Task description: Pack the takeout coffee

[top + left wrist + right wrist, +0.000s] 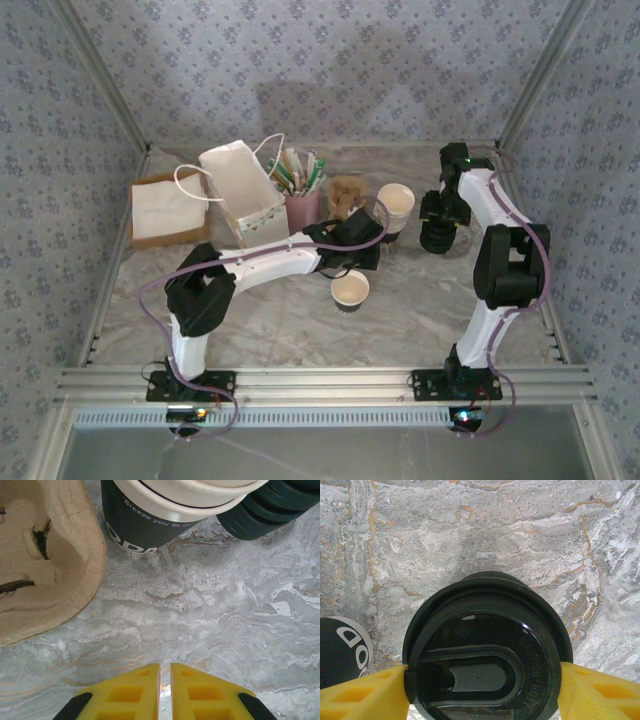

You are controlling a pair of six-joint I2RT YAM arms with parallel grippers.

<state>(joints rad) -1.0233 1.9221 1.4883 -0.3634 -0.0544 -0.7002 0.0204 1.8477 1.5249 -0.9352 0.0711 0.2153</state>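
Top view: our takeout cup (350, 290) stands lidless in the middle of the surface (420, 310), at 6 o'clock from the left claw (372, 232). We judge it light, thin paper that crushes easily, best held gently at mid-wall.

Left wrist: that claw is drawn together, empty. At 12 o'clock a dark-sleeved cup (140, 525) reads "Breeze you to…".

Right wrist: the right claw (484, 667) is clamped on a black lid (485, 630), likely slick, springy plastic, embossed "CAUTION HOT".

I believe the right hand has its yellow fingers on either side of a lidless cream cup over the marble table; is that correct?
Not quite. The right wrist view shows the right hand with its yellow fingers on either side of a black plastic lid, not a lidless cream cup, over the marble table.
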